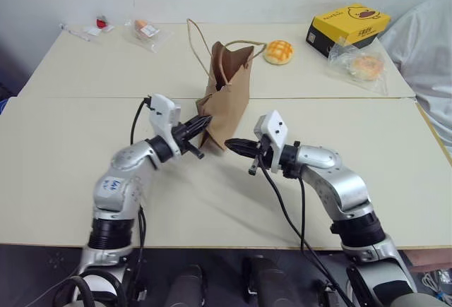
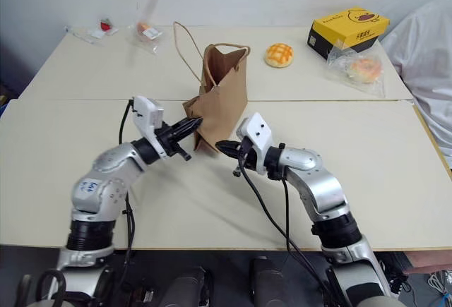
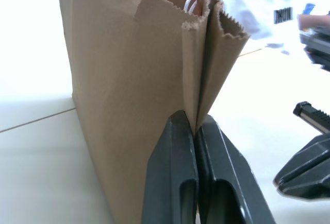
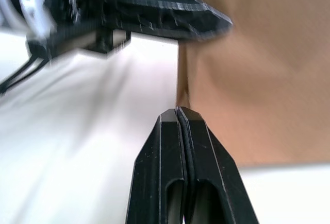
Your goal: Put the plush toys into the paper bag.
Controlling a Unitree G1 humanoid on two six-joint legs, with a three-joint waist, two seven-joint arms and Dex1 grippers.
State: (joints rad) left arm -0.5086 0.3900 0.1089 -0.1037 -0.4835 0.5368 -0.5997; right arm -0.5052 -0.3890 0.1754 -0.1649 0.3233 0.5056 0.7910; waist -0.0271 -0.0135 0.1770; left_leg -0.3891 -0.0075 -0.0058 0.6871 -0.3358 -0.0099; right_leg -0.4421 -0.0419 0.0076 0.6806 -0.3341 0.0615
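With both toys lying far beyond it, the left gripper (image 1: 203, 121) was pinched on a fold of the paper bag (image 1: 227, 95) and the right gripper (image 1: 233, 144) pressed shut beside its base — one tug could topple it.

Two pale cream tables (image 1: 85, 152) stand pushed together, their seam running across the middle from the left edge to the right. On the near table, the brown paper bag (image 1: 229, 92) stands upright right at the seam, its cord handles rising. Near the far left corner lie a small red plush toy (image 1: 102, 22) and an orange plush toy (image 1: 143, 29), each on clear wrapping. A checkered yellow bun (image 1: 278, 51) lies just beyond the bag. Toward the far right corner sit a yellow box (image 1: 347, 27) and a clear plastic packet (image 1: 361, 65).
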